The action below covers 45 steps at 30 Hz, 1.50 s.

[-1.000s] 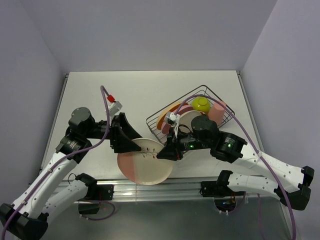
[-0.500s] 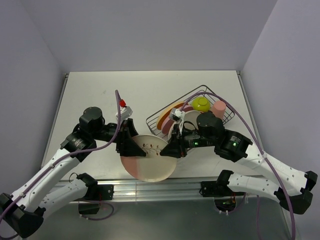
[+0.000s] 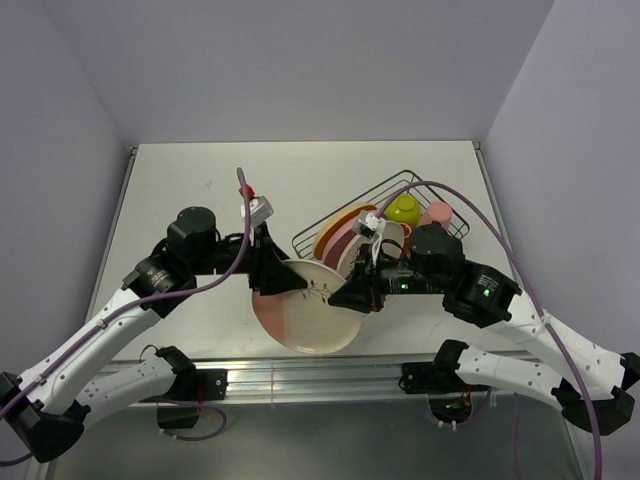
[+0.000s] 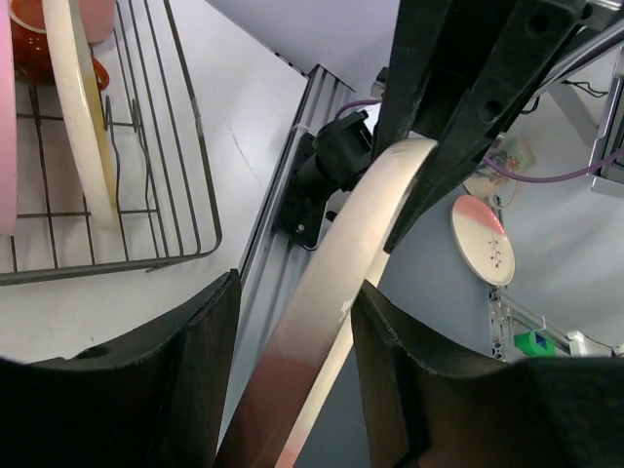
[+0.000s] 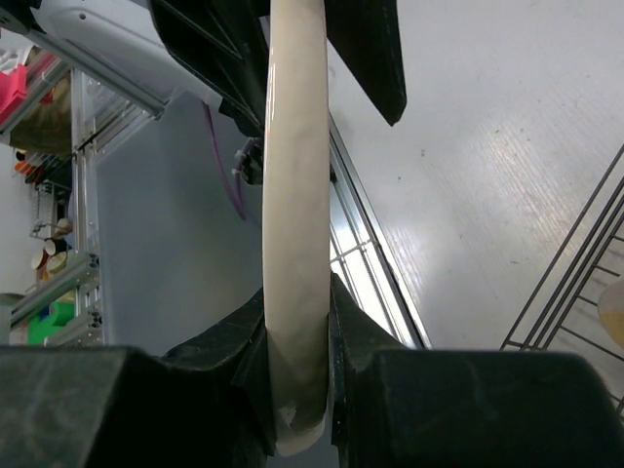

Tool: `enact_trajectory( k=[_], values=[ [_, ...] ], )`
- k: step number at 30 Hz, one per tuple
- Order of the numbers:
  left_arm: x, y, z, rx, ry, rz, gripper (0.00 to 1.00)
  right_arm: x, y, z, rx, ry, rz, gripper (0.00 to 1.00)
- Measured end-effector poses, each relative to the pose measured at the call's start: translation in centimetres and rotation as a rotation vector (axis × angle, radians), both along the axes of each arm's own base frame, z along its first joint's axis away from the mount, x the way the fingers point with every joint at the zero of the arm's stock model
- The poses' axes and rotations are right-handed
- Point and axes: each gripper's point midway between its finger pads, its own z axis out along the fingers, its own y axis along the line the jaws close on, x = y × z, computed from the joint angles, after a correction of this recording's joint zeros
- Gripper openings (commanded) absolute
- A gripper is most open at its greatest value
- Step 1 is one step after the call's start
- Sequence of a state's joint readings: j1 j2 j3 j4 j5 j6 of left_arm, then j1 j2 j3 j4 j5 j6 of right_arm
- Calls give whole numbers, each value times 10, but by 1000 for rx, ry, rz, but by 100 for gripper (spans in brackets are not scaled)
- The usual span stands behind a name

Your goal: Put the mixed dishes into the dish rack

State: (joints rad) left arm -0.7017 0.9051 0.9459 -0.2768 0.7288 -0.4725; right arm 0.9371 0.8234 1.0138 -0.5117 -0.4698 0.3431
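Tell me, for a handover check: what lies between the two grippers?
The plate: in the top view it spans from the left gripper at one rim to the right gripper, clamped on the opposite rim.

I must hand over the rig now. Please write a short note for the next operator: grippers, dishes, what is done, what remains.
Right gripper: shut on the rim of the twig-patterned plate, near the table's front edge, in front of the dish rack.
Left gripper: open, jaws astride the opposite rim, a gap showing.
Done: orange plate, pink plate, cream plate, lime-green bowl and salmon cup are in the rack.
Left: set the twig-patterned plate into the rack.
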Motion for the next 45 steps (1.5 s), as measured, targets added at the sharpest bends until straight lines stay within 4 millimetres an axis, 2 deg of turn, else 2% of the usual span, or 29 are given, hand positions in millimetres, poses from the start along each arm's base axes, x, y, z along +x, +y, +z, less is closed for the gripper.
enact_trajectory(
  k=[1,2,5,7,14,27,34,40,41,42,43,45],
  values=[
    [1,-1,0,2,-3,-1,25,0,0,2,5,-4,-2,0],
    [2,-2,-1,6,-1,-6,46,0,-1,3,7,-6,-4,0],
    [1,-3,-4,11,5,-19,64,-1,-4,1,-1,-5,-7,0],
    [-1,-1,-2,9,-5,-17,83,-4,-7,3,1,-11,-1,0],
    [-13,5,11,-11,-44,-57,85,-17,-17,16,50,-44,34,0],
    [-38,4,18,-61,-35,-213,84,-18,-15,12,37,-34,46,0],
    [-45,3,6,-48,-4,-253,75,-13,-9,12,23,-22,43,0],
    [-39,-2,-2,-20,2,-215,59,-9,-5,25,51,-34,37,0],
    [-37,-2,-2,-18,-2,-205,50,-8,-5,27,57,-34,37,0],
    [-36,-3,-2,-18,-3,-199,45,-8,-4,28,60,-33,36,0],
    [-36,-4,-1,-23,-13,-198,30,-7,-4,29,63,-30,33,0],
    [-36,-5,0,-28,-18,-198,5,-5,-3,28,58,-22,23,0]
  ],
)
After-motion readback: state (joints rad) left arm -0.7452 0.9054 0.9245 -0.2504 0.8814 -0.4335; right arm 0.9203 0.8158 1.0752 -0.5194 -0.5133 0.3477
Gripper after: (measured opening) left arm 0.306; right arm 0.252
